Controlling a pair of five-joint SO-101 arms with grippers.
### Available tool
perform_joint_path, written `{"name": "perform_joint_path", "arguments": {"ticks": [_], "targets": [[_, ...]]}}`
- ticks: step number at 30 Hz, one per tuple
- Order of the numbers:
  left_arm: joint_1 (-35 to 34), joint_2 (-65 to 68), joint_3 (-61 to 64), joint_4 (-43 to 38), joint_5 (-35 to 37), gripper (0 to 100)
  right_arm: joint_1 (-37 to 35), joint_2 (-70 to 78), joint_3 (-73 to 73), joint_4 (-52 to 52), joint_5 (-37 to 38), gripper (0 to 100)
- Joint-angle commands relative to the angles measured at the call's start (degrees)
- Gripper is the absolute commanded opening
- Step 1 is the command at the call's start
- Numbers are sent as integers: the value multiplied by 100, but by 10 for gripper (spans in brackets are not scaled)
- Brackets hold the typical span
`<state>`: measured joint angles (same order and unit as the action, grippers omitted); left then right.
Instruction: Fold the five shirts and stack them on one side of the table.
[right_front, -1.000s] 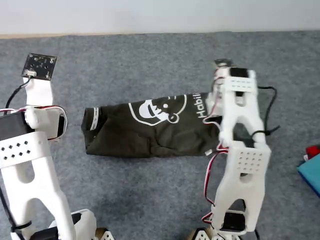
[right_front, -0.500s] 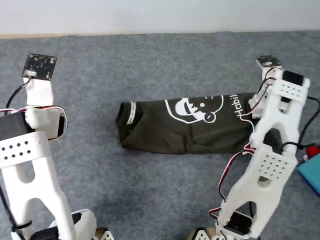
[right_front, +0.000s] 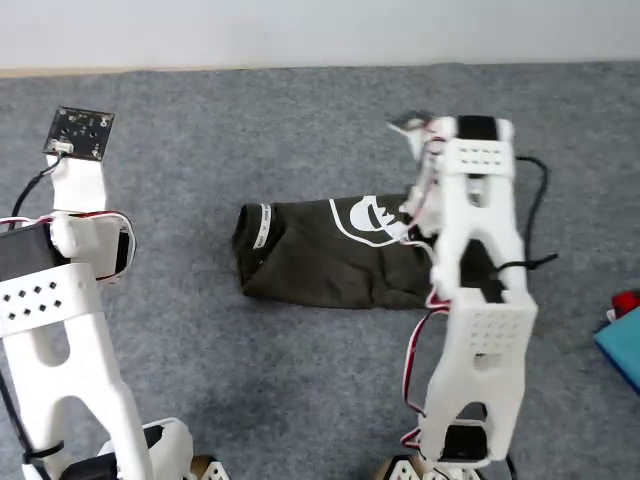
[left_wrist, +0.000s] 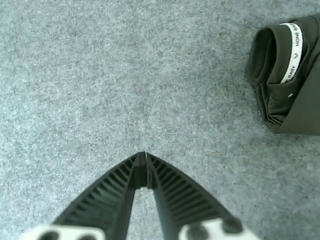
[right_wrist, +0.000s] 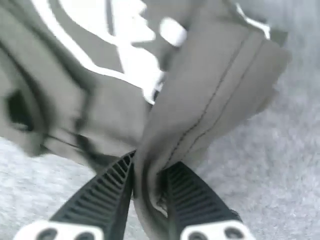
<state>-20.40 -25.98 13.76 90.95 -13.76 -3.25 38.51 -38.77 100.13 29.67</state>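
Right hand (right_wrist: 148, 167) pinches a fold of the dark shirt (right_wrist: 220, 85); left hand (left_wrist: 145, 157) closed, empty, above grey table (left_wrist: 75, 75)

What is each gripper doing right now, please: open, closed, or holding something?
Left gripper: closed, holding nothing.
Right gripper: closed on a fold of the dark shirt.

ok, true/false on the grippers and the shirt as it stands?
1. The right gripper is shut on an edge of the shirt. True.
2. The left gripper holds the shirt's collar. False: it is shut on nothing, over the grey surface, apart from the shirt.
3. The shirt is dark with a white print. True.
4. The shirt lies spread flat, sleeves out. False: it is folded into a long narrow bundle.
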Motion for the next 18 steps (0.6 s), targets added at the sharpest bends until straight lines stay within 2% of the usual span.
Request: {"name": "perform_joint_path", "arguments": {"ticks": [1, 10, 18], "targets": [[-26, -158, -22, -105, -53, 3, -576, -725, -369, 242, -246, 10], [-26, -185, -40, -79, -53, 3, -1965, -1077, -396, 145, -677, 10], [-26, -185, -31, -70, -53, 3, -2686, -804, -369, -787, -695, 10]]}}
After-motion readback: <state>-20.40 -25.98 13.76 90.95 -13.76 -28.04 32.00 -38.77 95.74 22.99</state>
